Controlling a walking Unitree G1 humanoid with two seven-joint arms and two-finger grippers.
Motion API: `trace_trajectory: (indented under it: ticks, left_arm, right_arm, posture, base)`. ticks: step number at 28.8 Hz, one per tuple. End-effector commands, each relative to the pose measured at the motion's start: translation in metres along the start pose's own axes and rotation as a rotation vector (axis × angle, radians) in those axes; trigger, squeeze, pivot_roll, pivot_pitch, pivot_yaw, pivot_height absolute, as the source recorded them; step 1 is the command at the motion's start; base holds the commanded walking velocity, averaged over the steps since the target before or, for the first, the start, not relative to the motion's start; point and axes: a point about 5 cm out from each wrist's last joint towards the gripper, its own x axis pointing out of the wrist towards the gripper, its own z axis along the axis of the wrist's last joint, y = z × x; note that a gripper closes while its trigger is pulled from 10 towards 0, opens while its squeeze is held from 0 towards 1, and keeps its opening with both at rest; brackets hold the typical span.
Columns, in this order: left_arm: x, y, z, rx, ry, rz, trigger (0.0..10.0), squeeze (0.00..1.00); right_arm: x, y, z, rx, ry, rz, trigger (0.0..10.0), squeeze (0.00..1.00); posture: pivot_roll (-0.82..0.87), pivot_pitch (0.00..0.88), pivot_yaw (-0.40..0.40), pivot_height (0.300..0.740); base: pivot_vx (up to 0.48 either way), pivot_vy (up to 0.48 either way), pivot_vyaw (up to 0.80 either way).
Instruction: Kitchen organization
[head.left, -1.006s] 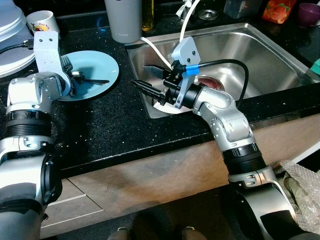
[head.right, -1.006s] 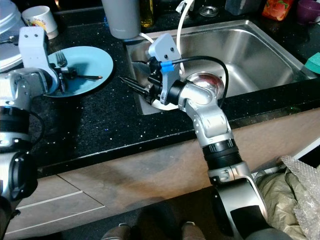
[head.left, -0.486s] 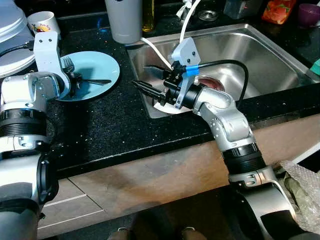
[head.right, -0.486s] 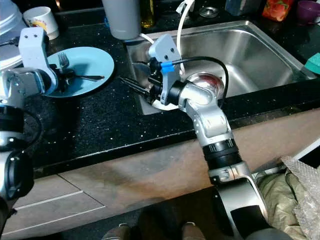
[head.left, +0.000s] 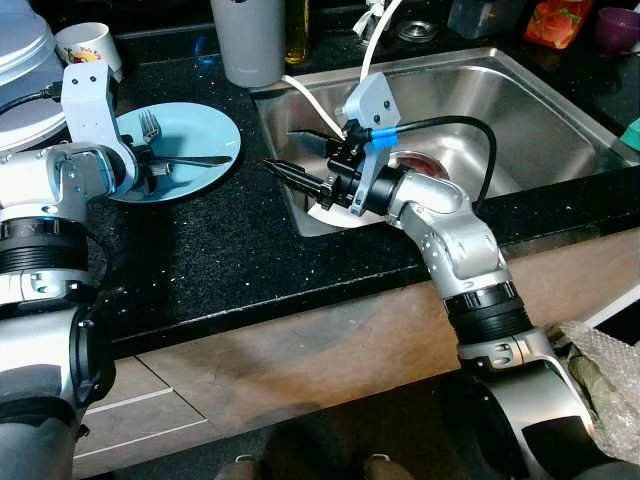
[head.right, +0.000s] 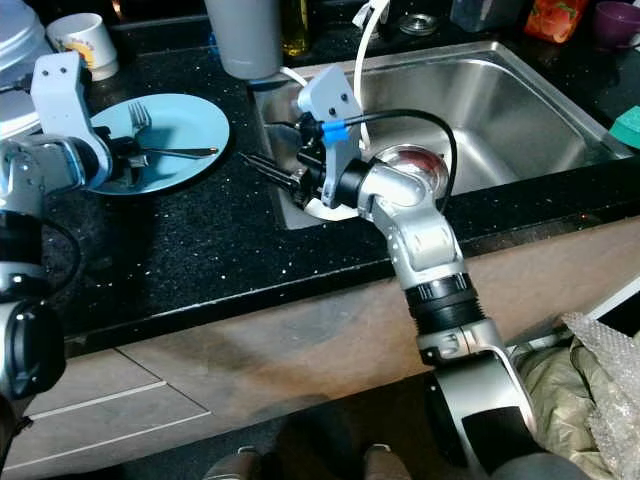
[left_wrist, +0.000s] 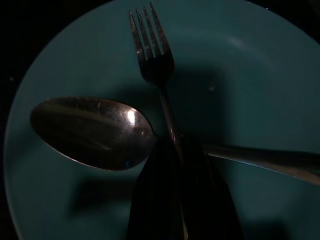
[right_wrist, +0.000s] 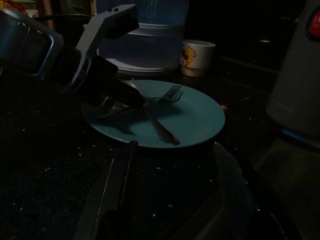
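Note:
A light blue plate (head.left: 205, 135) lies on the black counter left of the sink, and it carries a fork (left_wrist: 152, 55) and a spoon (left_wrist: 90, 130) that cross each other. My left gripper (head.left: 150, 162) reaches down onto the plate. Its fingers are shut on the fork's handle just where the spoon's handle crosses. My right gripper (head.left: 285, 152) hovers over the sink's left rim, pointing toward the plate. It is open and holds nothing. From the right wrist, the plate (right_wrist: 195, 117) lies just beyond the fingertips.
The steel sink (head.left: 520, 100) holds a round metal bowl (head.left: 425, 165) and a white dish (head.left: 330, 215) under my right wrist. A grey cup (head.left: 248, 40), a mug (head.left: 85, 40) and white stacked dishes (head.left: 25, 60) stand behind the plate. Bare black counter lies in front.
The fork and spoon have shifted a little to the right on the plate as my left wrist drew back. My right arm has stayed where it was.

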Motion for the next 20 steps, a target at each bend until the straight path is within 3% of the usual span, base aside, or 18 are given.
trace_trajectory:
  ticks: [1,4,8,12,15,17,20]
  left_arm:
    - [0.0,0.008,-0.003,0.041,0.001,0.045,0.0,0.0]
    - [-0.007,0.007,0.016,0.166,-0.142,0.07,0.0,0.0]
    - [-0.015,-0.001,0.032,0.207,-0.246,0.049,0.0,0.0]
    - [-0.031,-0.029,0.05,0.194,-0.404,-0.167,0.0,0.0]
    - [-0.037,-0.045,0.049,0.218,-0.447,-0.307,0.0,0.0]
    - [-0.043,-0.061,0.04,0.292,-0.46,-0.424,0.0,0.0]
    - [-0.045,-0.068,0.033,0.316,-0.465,-0.478,0.0,0.0]
  right_arm:
    - [-0.001,-0.002,0.003,-0.006,-0.019,-0.002,10.0,0.0]
    - [-0.001,-0.004,0.005,-0.004,-0.025,-0.009,10.0,0.0]
    - [-0.001,-0.005,0.006,0.002,-0.033,-0.015,10.0,0.0]
    - [-0.002,-0.007,0.01,0.019,-0.059,-0.032,10.0,0.0]
    - [-0.001,-0.007,0.012,0.025,-0.073,-0.044,10.0,0.0]
    - [-0.001,-0.006,0.016,0.033,-0.094,-0.057,10.0,0.0]
    - [-0.002,-0.005,0.019,0.041,-0.108,-0.069,10.0,0.0]
  posture:
    - [0.05,0.168,0.022,0.74]
    - [0.05,0.17,0.021,0.74]
    - [0.05,0.171,0.019,0.74]
    - [0.05,0.17,0.016,0.74]
    - [0.05,0.17,0.017,0.74]
    - [0.05,0.17,0.024,0.74]
    - [0.05,0.171,0.028,0.74]
  base:
    - [0.0,0.0,0.0]
    - [0.0,0.0,0.0]
    - [0.0,0.0,0.0]
    - [0.0,0.0,0.0]
    - [0.0,0.0,0.0]
    - [0.0,0.0,0.0]
    - [0.0,0.0,0.0]
